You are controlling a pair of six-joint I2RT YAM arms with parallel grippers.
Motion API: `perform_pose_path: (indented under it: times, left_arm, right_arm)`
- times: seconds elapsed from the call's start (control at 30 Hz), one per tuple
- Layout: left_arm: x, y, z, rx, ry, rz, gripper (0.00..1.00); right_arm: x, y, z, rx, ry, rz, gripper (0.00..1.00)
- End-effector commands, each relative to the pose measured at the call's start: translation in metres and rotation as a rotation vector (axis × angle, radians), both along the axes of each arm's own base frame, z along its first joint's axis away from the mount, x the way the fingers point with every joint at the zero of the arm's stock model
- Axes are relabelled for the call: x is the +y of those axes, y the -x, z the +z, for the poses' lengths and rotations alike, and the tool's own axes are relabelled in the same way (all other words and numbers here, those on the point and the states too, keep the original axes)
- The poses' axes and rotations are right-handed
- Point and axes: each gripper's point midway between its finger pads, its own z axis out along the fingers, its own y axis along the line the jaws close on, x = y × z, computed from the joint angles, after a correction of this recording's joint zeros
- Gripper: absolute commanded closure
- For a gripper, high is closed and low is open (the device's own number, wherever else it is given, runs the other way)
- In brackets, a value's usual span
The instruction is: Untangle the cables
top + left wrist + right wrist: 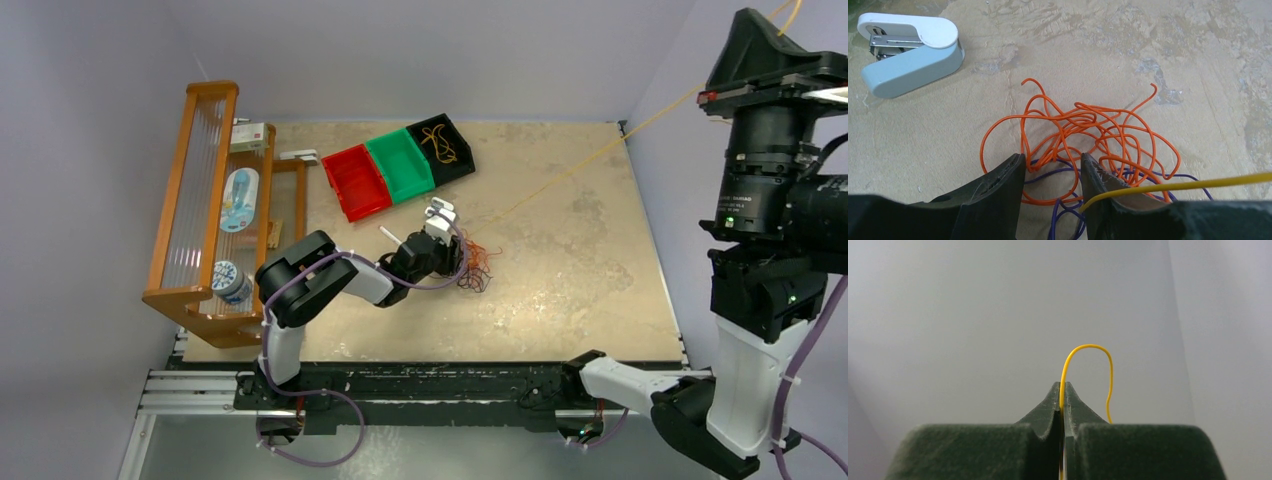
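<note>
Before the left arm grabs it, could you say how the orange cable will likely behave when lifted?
Probably springy, not limp: the orange cable holds open loops and upturned ends. Thin, so likely light; it may slide as one clump. Lifting would probably drag the interwoven purple cable.

**Colours, tabletop items**

Tangle: orange cable (1083,120), purple cable (1053,220), yellow cable (1198,184), all plain. Stapler (908,60) pale blue, white top. By far edge: red bin (355,183), green bin (400,165), black bin (445,148). Tabletop (580,290) mottled beige, grey blotches. Rack (172,200) at left edge, orange-brown wood.
</note>
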Motion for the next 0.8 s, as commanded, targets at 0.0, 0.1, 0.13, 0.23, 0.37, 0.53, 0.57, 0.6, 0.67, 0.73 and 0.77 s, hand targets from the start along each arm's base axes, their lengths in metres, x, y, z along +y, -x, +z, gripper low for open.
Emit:
perform_pose_path:
  times: [0.0, 0.1, 0.13, 0.23, 0.37, 0.53, 0.57, 0.6, 0.67, 0.73, 0.77]
  left_arm:
    - [0.003, 0.002, 0.002, 0.003, 0.004, 0.018, 0.57]
    - [0.004, 0.002, 0.000, 0.010, -0.002, 0.022, 0.59]
    - [0.005, 0.002, -0.001, 0.012, -0.006, 0.025, 0.59]
    - [0.009, 0.002, -0.002, 0.013, -0.017, 0.036, 0.60]
    - [0.011, 0.003, 0.001, 0.015, -0.025, 0.041, 0.84]
    - [0.018, 0.003, 0.021, 0.011, -0.036, 0.063, 1.00]
    - [0.021, 0.003, 0.027, 0.011, -0.043, 0.076, 1.00]
    - [0.025, 0.002, 0.033, 0.009, -0.050, 0.091, 1.00]
    - [0.033, 0.003, 0.041, 0.014, -0.075, 0.114, 1.00]
    - [0.040, 0.007, 0.047, 0.030, -0.108, 0.120, 1.00]
    - [0.043, 0.009, 0.049, 0.039, -0.120, 0.122, 1.00]
  right_arm:
    - [-0.034, 0.038, 0.033, -0.126, -0.045, -0.121, 1.00]
    - [-0.044, 0.045, 0.039, -0.139, -0.044, -0.169, 1.00]
    - [-0.049, 0.050, 0.041, -0.147, -0.052, -0.191, 1.00]
    - [-0.061, 0.063, 0.047, -0.176, -0.064, -0.239, 1.00]
    - [-0.063, 0.059, 0.040, -0.152, -0.065, -0.256, 1.00]
    - [-0.049, 0.011, -0.013, 0.039, -0.037, -0.272, 1.00]
    - [-0.047, 0.001, -0.028, 0.087, -0.033, -0.285, 1.00]
    - [-0.045, -0.011, -0.046, 0.139, -0.025, -0.300, 1.00]
    - [-0.040, -0.032, -0.082, 0.238, -0.006, -0.320, 1.00]
    - [-0.032, -0.055, -0.122, 0.344, 0.017, -0.330, 1.00]
    - [-0.027, -0.067, -0.143, 0.397, 0.030, -0.329, 1.00]
